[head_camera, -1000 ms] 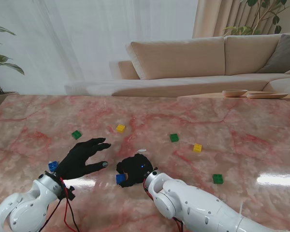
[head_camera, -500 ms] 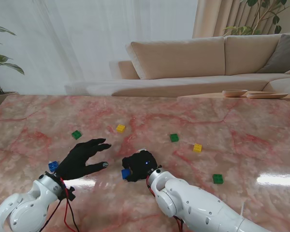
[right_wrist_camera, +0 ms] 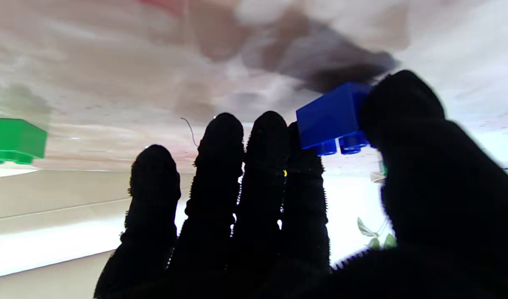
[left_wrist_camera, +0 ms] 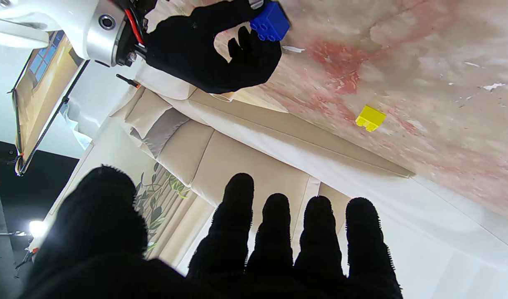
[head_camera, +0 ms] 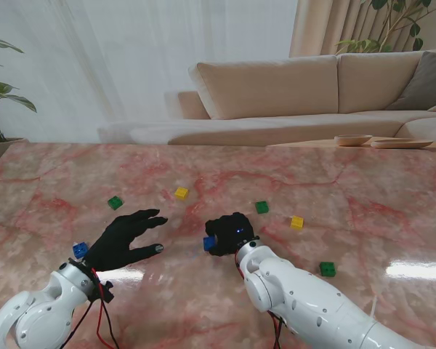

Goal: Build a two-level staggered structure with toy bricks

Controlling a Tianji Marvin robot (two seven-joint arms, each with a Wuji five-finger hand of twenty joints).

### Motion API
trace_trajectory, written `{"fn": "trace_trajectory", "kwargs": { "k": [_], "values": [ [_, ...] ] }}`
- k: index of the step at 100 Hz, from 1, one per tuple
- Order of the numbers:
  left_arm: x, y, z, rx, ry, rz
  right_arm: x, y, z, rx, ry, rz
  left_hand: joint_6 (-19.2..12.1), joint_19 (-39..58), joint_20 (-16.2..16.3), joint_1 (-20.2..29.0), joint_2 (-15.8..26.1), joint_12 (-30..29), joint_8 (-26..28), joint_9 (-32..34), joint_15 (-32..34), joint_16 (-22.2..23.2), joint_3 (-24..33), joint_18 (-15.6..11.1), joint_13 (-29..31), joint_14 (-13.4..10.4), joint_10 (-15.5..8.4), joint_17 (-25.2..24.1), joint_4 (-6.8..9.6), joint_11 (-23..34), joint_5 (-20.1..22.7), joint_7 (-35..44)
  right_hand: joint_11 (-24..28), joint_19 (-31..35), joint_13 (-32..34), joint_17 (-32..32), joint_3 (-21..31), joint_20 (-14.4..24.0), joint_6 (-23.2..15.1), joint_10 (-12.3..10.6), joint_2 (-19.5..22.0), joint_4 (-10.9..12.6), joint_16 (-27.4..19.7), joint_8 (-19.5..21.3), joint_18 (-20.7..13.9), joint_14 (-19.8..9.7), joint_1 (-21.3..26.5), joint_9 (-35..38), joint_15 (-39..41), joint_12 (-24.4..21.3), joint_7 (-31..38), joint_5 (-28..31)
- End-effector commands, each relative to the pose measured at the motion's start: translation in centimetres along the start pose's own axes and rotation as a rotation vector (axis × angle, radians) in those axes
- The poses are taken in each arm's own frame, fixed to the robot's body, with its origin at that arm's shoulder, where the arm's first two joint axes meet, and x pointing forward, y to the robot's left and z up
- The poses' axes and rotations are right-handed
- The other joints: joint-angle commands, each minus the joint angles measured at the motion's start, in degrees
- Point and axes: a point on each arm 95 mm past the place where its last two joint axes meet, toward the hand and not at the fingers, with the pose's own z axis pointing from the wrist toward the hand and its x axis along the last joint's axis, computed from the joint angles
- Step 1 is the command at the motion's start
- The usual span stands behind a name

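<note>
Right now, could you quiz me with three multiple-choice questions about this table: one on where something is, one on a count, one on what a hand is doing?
1. The yellow brick nearest the sofa lies
A. right of the right hand
B. farther from me than the left hand
C. under the left hand

2. Green bricks on the table:
A. one
B. three
C. five

3. The right hand
A. pinches a blue brick
B. lies flat, empty
C. holds a yellow brick

B: stand view shows it beyond the fingers.
B: three show there.
A: right wrist view shows thumb and finger on it.
</note>
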Motion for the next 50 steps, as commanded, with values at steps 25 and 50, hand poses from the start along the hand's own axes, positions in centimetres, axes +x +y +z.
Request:
{"fn": "trace_trajectory", "kwargs": {
  "k": [25, 50],
  "values": [
    [0.0, 0.3, -0.2, -0.013, -0.013, 0.001, -2.4, -0.8, 0.2, 0.069, -0.041, -0.02, 1.0, -0.1, -0.9, -1.7, 0.6, 0.4, 0.1, 1.7, 0.0, 0.0, 1.1, -0.5, 0.4, -0.4, -0.2, -1.0, -2.08, -0.7, 0.8, -0.3, -0.9, -0.7, -3.6, -2.6, 4.2, 1.3, -2.5, -0.1, 4.4, 0.7, 0.3, -1.0, -0.9, -0.9, 0.5, -5.4, -1.1, -3.0, 1.7, -1.8],
    [-0.1, 0.2, -0.1, -0.016, -0.011, 0.002, -2.7, -1.1, -0.1, 0.099, -0.041, -0.035, 1.0, -0.1, -0.9, -1.7, 0.5, 0.4, 0.1, 1.7, 0.0, 0.0, 1.2, -0.5, 0.5, -0.4, -0.2, -1.0, -2.07, -0.7, 0.8, -0.3, -3.3, -3.6, -10.1, -6.2, -1.1, 2.0, 5.0, 1.6, 5.7, 7.6, -0.8, 0.3, -1.7, -0.9, -2.8, -14.7, -4.0, -9.2, -11.9, -6.7]
  ]
}}
